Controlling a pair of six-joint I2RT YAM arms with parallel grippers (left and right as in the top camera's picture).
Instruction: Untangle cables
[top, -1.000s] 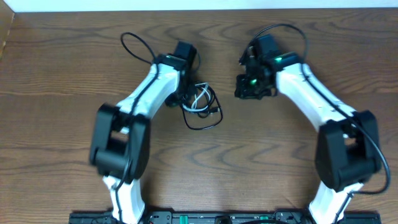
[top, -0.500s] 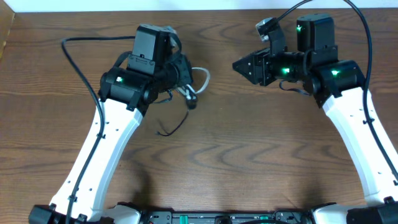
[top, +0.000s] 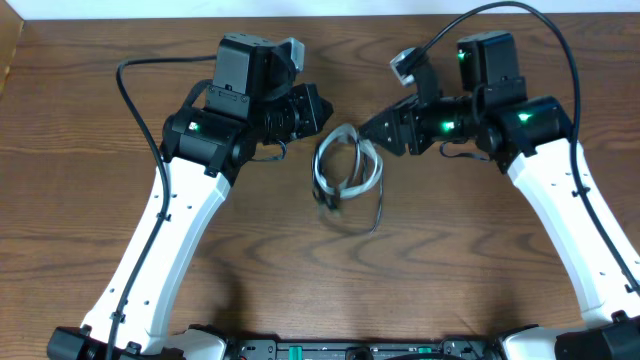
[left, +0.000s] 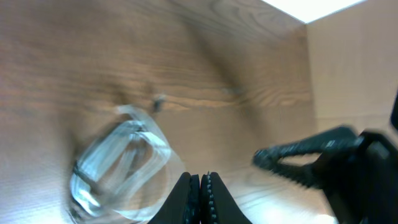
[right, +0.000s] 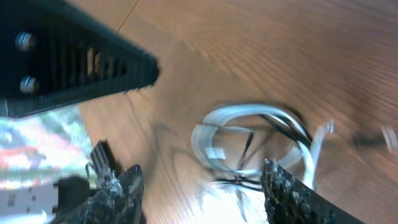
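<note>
Nothing legible to call out here: no lettering, number, brand or sign on the brown wood-grain table (top: 70, 200), none on the white-and-black plastic arm shells (top: 180, 225). Both wrist views too smeared to pick out any marking at all.

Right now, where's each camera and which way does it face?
Overhead: above the table, looking down; both arms, left tool, right tool, cables between.
Left wrist: past its shut fingers onto blurred cables.
Right wrist: between its open fingers onto cables.
Shared: all see the cables; each wrist sees the other tool.
</note>
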